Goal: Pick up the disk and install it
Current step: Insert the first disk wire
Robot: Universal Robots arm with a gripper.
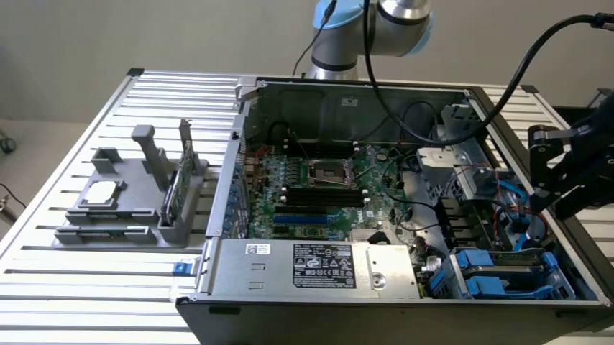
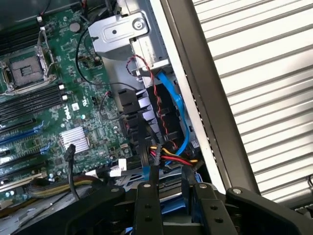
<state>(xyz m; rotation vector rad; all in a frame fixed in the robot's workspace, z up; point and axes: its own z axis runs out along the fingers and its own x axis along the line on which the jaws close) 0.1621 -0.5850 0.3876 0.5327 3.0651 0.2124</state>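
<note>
The disk (image 1: 505,268), grey metal edged in bright blue plastic, lies flat in the drive bay at the front corner of the open computer case (image 1: 384,305), on the exterior view's right. My black gripper (image 1: 553,195) hangs above that side of the case, clear of the disk. In the wrist view the gripper (image 2: 173,190) has its two black fingers (image 2: 149,208) apart, and the bay's blue plastic (image 2: 171,209) shows through the gap. Nothing is held between them.
Blue, red and yellow cables (image 2: 171,105) run beside the bay along the case wall (image 2: 195,98). The motherboard (image 1: 317,180) and silver power supply (image 1: 317,264) fill the case. A grey fixture (image 1: 106,233) on the slatted table holds a square chip (image 1: 101,191) and an upright green card (image 1: 182,183).
</note>
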